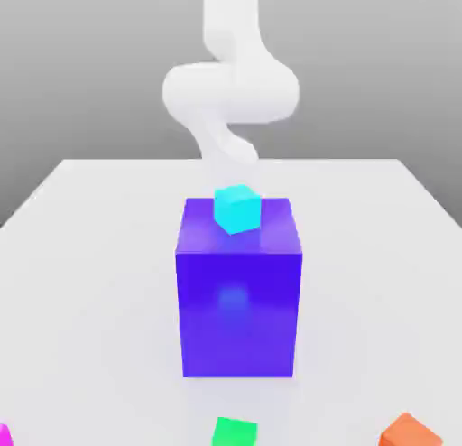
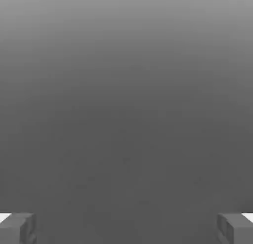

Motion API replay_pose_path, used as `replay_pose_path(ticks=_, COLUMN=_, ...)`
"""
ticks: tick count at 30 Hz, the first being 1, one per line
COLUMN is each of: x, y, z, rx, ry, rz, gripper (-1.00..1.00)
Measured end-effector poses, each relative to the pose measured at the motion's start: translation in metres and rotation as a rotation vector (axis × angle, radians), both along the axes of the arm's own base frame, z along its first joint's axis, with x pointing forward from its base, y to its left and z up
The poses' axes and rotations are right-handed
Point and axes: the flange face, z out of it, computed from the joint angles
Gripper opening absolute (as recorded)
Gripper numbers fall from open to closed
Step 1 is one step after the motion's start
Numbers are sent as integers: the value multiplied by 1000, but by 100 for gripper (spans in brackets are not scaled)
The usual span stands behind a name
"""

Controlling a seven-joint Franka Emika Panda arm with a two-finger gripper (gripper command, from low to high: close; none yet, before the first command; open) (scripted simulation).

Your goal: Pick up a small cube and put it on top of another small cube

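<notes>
On top of the large blue block [image 1: 239,295] sits the small cyan cube [image 1: 237,209], apparently just in front of the white arm [image 1: 230,88]. Gripper [image 2: 126,228] fingers [image 2: 17,228] spread wide apart, nothing between them, facing plain grey. Green cube [image 1: 235,432] and orange cube [image 1: 411,432] lie on the table [image 1: 81,282], well apart from the hand.

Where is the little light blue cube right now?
In the exterior view, the small cyan cube sits on top of the big blue block at the middle of the white table, near the centre of the block's top.
</notes>
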Motion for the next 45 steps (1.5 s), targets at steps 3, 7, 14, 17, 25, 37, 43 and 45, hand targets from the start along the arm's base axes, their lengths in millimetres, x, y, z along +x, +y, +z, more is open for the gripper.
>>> replay_pose_path(ticks=3, x=37, y=-23, z=-31, rx=18, ry=71, rz=-13, gripper=0)
replay_pose_path(ticks=7, x=79, y=-54, z=-77, rx=40, ry=159, rz=-35, gripper=0)
replay_pose_path(ticks=14, x=135, y=-113, z=-172, rx=71, ry=310, rz=-82, gripper=0)
replay_pose_path(ticks=17, x=150, y=-142, z=-217, rx=82, ry=373, rz=-111, gripper=0)
replay_pose_path(ticks=25, x=166, y=-211, z=-346, rx=96, ry=543, rz=-176, gripper=0)
replay_pose_path(ticks=37, x=137, y=-286, z=-545, rx=91, ry=737, rz=-250, gripper=0)
replay_pose_path(ticks=43, x=137, y=-286, z=-556, rx=93, ry=739, rz=-250, gripper=-100)
replay_pose_path(ticks=45, x=136, y=-287, z=-555, rx=92, ry=739, rz=-250, gripper=-100)
